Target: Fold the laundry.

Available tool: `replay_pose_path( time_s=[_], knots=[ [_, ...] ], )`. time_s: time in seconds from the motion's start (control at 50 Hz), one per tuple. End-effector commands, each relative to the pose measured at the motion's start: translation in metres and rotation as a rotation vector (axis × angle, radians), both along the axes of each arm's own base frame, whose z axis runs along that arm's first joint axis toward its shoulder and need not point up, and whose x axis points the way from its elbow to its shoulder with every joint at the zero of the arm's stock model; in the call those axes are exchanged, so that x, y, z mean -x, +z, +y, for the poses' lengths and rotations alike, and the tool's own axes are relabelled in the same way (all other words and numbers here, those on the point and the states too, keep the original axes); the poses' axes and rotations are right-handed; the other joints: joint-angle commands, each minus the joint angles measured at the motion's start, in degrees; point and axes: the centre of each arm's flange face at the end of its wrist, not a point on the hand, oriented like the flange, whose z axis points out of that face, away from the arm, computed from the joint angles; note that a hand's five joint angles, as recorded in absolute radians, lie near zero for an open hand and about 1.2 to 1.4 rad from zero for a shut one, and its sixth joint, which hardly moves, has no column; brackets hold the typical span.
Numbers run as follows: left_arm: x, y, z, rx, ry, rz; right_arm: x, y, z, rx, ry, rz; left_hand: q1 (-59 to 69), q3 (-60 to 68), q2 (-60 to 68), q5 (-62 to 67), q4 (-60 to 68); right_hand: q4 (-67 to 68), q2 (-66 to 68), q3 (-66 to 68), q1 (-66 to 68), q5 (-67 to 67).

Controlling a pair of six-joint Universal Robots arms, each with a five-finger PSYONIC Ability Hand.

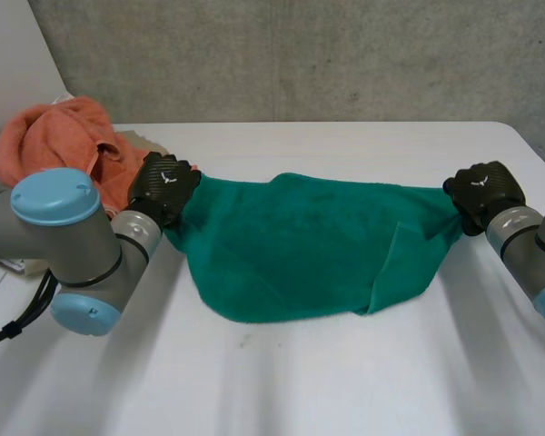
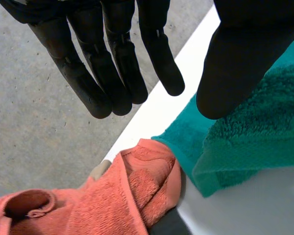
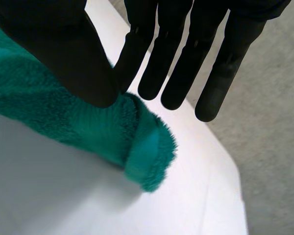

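Soft green towel [image 1: 300,245] should drape limply; take it by corners: right hand [image 1: 484,189] pinches the far-right one, while left hand [image 1: 163,186] rests at the far-left, fingers [image 2: 117,63] apparently released.

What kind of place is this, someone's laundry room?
More likely a robot lab or test room. A bare concrete wall stands behind a plain white table, and the left hand and right hand are at the ends of a green towel, an orange towel heaped nearby.
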Motion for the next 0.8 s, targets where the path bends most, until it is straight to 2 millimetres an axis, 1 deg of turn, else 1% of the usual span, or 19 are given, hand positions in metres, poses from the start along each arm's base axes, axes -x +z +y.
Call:
replay_pose_path(
  time_s=[0.02,0.08,0.16,0.18,0.2,0.26,0.28,0.32,0.34,0.36,0.4,0.42,0.46,0.5,0.52,0.54,0.6,0.64,0.8],
  knots=[
    [-0.005,0.009,0.017,-0.004,-0.036,-0.126,0.003,-0.004,0.012,-0.150,0.009,-0.035,6.07,6.28,6.32,6.48,6.31,14.20,13.50,13.91,15.09,14.77],
    [-0.010,0.007,0.021,-0.057,-0.054,-0.145,0.018,0.004,0.014,-0.204,-0.003,-0.017,5.24,5.45,5.49,5.64,5.48,11.85,11.15,11.56,12.73,12.42],
    [-0.012,0.002,0.024,-0.107,-0.067,-0.167,0.022,0.016,0.019,-0.252,0.002,0.015,3.55,3.75,3.80,3.95,3.79,-17.55,-18.25,-17.84,-16.67,-16.99],
    [-0.013,0.000,0.025,-0.125,-0.075,-0.174,0.022,0.023,0.022,-0.277,0.004,0.023,3.72,3.92,3.96,4.12,3.95,-33.76,-34.46,-34.06,-32.88,-33.20],
    [-0.014,-0.001,0.025,-0.135,-0.074,-0.178,0.021,0.027,0.023,-0.276,0.004,0.023,3.72,3.92,3.96,4.12,3.95,-37.09,-37.79,-37.38,-36.21,-36.52],
    [-0.017,-0.004,0.022,-0.157,-0.065,-0.193,0.013,0.049,0.027,-0.270,0.022,0.006,6.90,7.11,7.15,7.30,7.14,-38.13,-38.83,-38.42,-37.25,-37.57],
    [-0.017,-0.005,0.022,-0.160,-0.066,-0.197,0.007,0.058,0.029,-0.258,0.041,-0.004,9.74,9.95,9.99,10.15,9.98,-38.97,-39.67,-39.26,-38.08,-38.40],
    [-0.016,-0.003,0.020,-0.160,-0.066,-0.204,-0.004,0.064,0.030,-0.241,0.073,-0.014,25.49,25.69,25.73,25.89,25.72,-38.97,-39.67,-39.27,-38.09,-38.41],
    [-0.016,-0.003,0.020,-0.161,-0.065,-0.205,-0.016,0.068,0.030,-0.223,0.119,-0.022,25.56,25.77,25.81,25.97,25.80,-38.97,-39.67,-39.27,-38.09,-38.41],
    [-0.016,0.000,0.020,-0.159,-0.064,-0.202,-0.022,0.068,0.030,-0.214,0.141,-0.026,25.57,25.77,25.81,25.97,25.80,-38.97,-39.67,-39.27,-38.09,-38.41],
    [-0.016,0.004,0.019,-0.153,-0.056,-0.196,-0.039,0.065,0.026,-0.196,0.227,-0.036,25.57,25.77,25.81,25.97,25.80,-38.98,-39.68,-39.27,-38.09,-38.41],
    [-0.016,0.011,0.019,-0.142,-0.049,-0.186,-0.052,0.059,0.024,-0.195,0.300,-0.041,25.57,25.77,25.81,25.97,25.80,-38.81,-39.51,-39.10,-37.92,-38.24],
    [-0.016,0.016,0.020,-0.136,-0.045,-0.174,-0.062,0.052,0.020,-0.197,0.357,-0.036,25.57,25.77,25.81,25.97,25.80,-38.47,-39.17,-38.76,-37.59,-37.91],
    [-0.015,0.027,0.024,-0.122,-0.046,-0.146,-0.072,0.038,0.014,-0.203,0.411,-0.015,25.57,25.77,25.81,25.97,25.80,-37.63,-38.33,-37.92,-36.75,-37.07],
    [-0.015,0.030,0.025,-0.117,-0.046,-0.136,-0.074,0.033,0.012,-0.206,0.419,-0.003,25.57,25.77,25.81,25.97,25.80,-37.63,-38.33,-37.92,-36.74,-37.06],
    [-0.014,0.036,0.027,-0.110,-0.049,-0.118,-0.076,0.023,0.005,-0.209,0.423,0.033,25.57,25.77,25.81,25.97,25.80,-37.63,-38.33,-37.92,-36.74,-37.06],
    [-0.012,0.041,0.029,-0.105,-0.049,-0.099,-0.078,0.011,-0.001,-0.210,0.420,0.076,25.57,25.77,25.81,25.97,25.80,-37.63,-38.33,-37.92,-36.74,-37.06],
    [-0.012,0.047,0.029,-0.095,-0.046,-0.085,-0.080,-0.002,-0.008,-0.196,0.417,0.150,25.57,25.77,25.81,25.97,25.80,-37.63,-38.33,-37.92,-36.74,-37.06],
    [-0.014,0.050,0.025,-0.085,-0.036,-0.078,-0.077,-0.031,-0.021,-0.172,0.407,0.253,25.57,25.77,25.81,25.97,25.80,-37.63,-38.33,-37.92,-36.74,-37.06]
  ],
)
